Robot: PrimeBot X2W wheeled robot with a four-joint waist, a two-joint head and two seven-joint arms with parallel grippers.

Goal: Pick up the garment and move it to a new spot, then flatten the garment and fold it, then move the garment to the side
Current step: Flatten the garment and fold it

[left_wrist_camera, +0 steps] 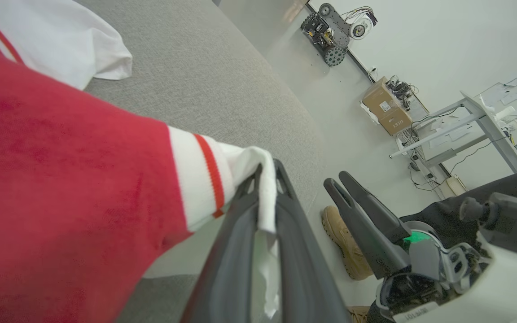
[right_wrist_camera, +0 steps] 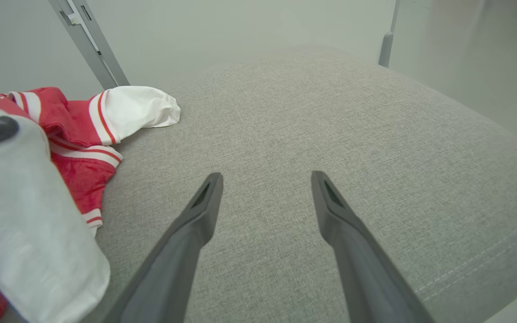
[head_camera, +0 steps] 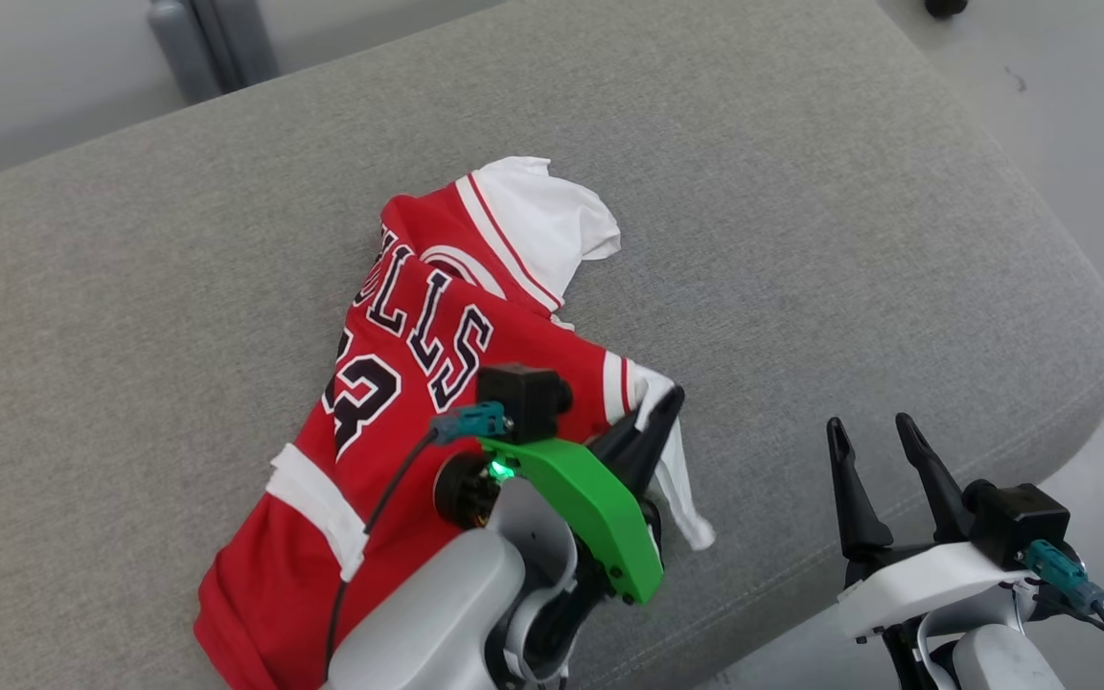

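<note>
The jersey (head_camera: pixel 399 364) lies crumpled on the near part of the grey cushion (head_camera: pixel 801 211). One white sleeve (head_camera: pixel 688 494) is gripped by the left pincer (head_camera: pixel 664 404), whose fingers are pressed together on the cloth just past the striped cuff. The sleeve end is judged to serve as a corner by which the garment can be lifted and carried to a new spot, and that first step is not yet done. In the left wrist view the red cloth beside the grip seems drawn up slightly off the cushion.

The right pincer (head_camera: pixel 866 428) is spread wide and holds nothing. It is set above the cushion's near right edge, well apart from the cloth (ready, it seems, for a second hold).

On the red front, black letters edged in white can be read as "LLS", the start of the word being lost in a fold. Beside them part of a numeral, seemingly a 3, is seen. No maker's label can be made out.
</note>
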